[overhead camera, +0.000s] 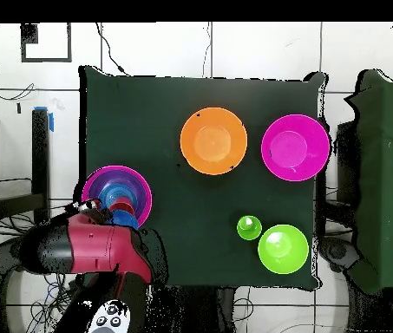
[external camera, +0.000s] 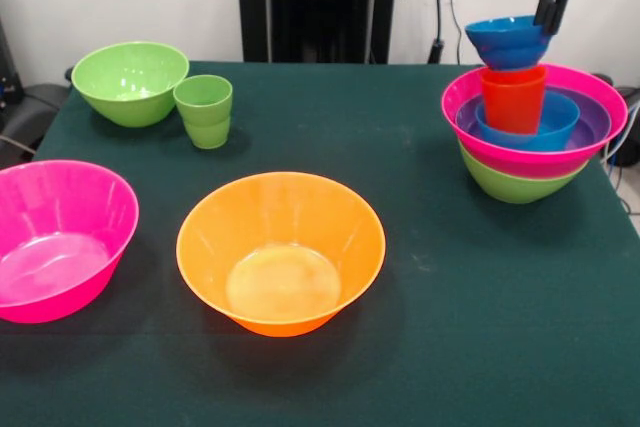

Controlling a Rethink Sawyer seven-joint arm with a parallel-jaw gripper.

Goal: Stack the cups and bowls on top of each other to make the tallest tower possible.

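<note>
From the front, the tower (external camera: 533, 132) stands at the table's (external camera: 450, 327) right edge: a green bowl at the bottom, then a pink one, a purple one, a blue one, with the orange-red cup (external camera: 513, 97) upright inside. From above, the red arm covers part of this pile, but the pink rim, purple ring (overhead camera: 117, 192), blue bowl and part of the cup still show.

The gripper (external camera: 551, 2) comes down from the top right and pinches the rim of a small blue bowl (external camera: 508, 42), which sits just above the cup's mouth; whether they touch, I cannot tell.

The green cup (external camera: 204, 110) stands just beside the other green bowl (external camera: 129, 82). The orange bowl (external camera: 281, 252) and second pink bowl (external camera: 58, 239) lie apart.
</note>
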